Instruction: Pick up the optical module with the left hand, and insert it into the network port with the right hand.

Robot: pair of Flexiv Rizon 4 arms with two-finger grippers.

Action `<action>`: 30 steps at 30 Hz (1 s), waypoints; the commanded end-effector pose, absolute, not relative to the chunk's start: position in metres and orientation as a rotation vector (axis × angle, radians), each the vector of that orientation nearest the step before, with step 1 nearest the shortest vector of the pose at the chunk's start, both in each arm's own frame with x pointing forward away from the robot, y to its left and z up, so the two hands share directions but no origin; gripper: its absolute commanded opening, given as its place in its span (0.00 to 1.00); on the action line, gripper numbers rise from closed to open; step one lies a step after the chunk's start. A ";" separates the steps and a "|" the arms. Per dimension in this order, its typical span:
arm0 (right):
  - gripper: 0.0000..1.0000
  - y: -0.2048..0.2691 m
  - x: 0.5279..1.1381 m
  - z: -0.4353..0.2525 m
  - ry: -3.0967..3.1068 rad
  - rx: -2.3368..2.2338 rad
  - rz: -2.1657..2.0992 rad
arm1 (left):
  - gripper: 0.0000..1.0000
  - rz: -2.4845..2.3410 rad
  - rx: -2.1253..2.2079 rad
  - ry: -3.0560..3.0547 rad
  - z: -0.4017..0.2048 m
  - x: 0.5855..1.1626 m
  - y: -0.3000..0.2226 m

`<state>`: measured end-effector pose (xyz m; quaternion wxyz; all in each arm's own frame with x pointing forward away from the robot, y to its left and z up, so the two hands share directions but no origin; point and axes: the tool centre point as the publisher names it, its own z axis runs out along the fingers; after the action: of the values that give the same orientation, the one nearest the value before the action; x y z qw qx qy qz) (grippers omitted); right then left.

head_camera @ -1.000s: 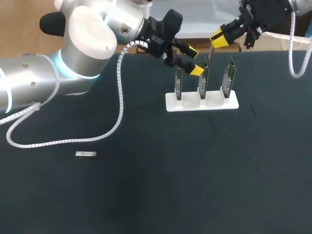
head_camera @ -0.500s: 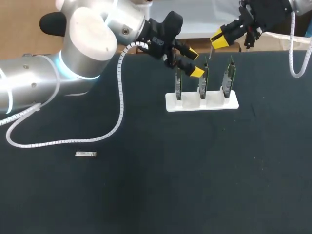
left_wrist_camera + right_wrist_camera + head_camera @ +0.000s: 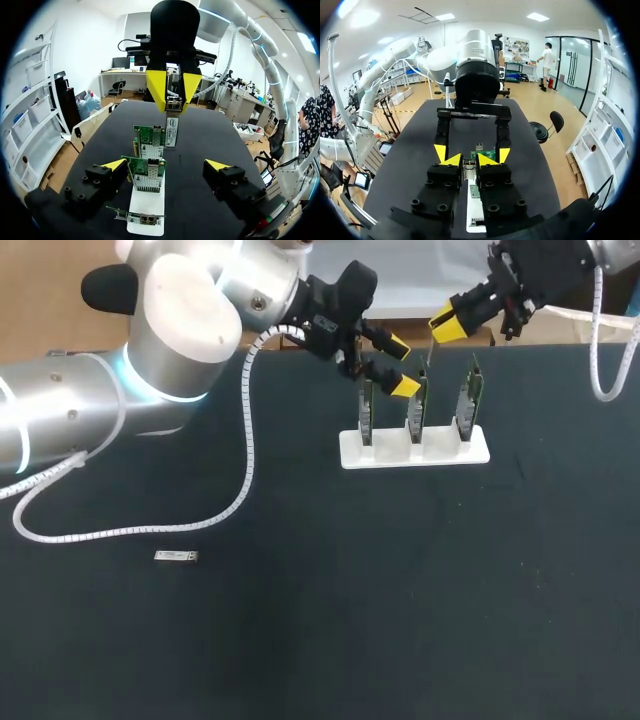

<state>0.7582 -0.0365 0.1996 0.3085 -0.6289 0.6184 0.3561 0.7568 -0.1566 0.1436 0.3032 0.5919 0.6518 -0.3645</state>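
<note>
My right gripper (image 3: 447,322) hangs above the middle network card (image 3: 418,400), shut on an optical module (image 3: 431,348) that points down from its fingertips. In the left wrist view the module (image 3: 171,131) hangs from that gripper (image 3: 172,97) just over the cards (image 3: 149,137). My left gripper (image 3: 400,365) stands open beside the left card (image 3: 366,405), its fingers (image 3: 115,166) spread to either side of the card row with nothing held. In the right wrist view my right gripper (image 3: 467,160) pinches the module over the white stand (image 3: 476,212).
Three green cards stand upright in the white stand (image 3: 345,450) at the back middle of the black table. A second small metal module (image 3: 176,556) lies flat at the left. My left arm's white cable (image 3: 245,440) trails over the table's left side.
</note>
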 end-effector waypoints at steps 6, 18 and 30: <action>0.00 -0.033 0.769 0.191 1.622 -1.687 0.937 | 1.00 -0.968 1.574 1.728 0.144 0.759 -0.157; 0.00 -0.033 0.773 0.185 1.599 -1.751 0.903 | 1.00 -0.968 1.574 1.728 0.144 0.759 -0.157; 0.00 -0.032 0.767 0.181 1.612 -1.740 0.915 | 1.00 -0.968 1.574 1.728 0.144 0.759 -0.157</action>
<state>0.7682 -0.0328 0.1819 0.2940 -0.6548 0.6051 0.3443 0.7569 -0.1566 0.1437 0.3030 0.5921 0.6517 -0.3646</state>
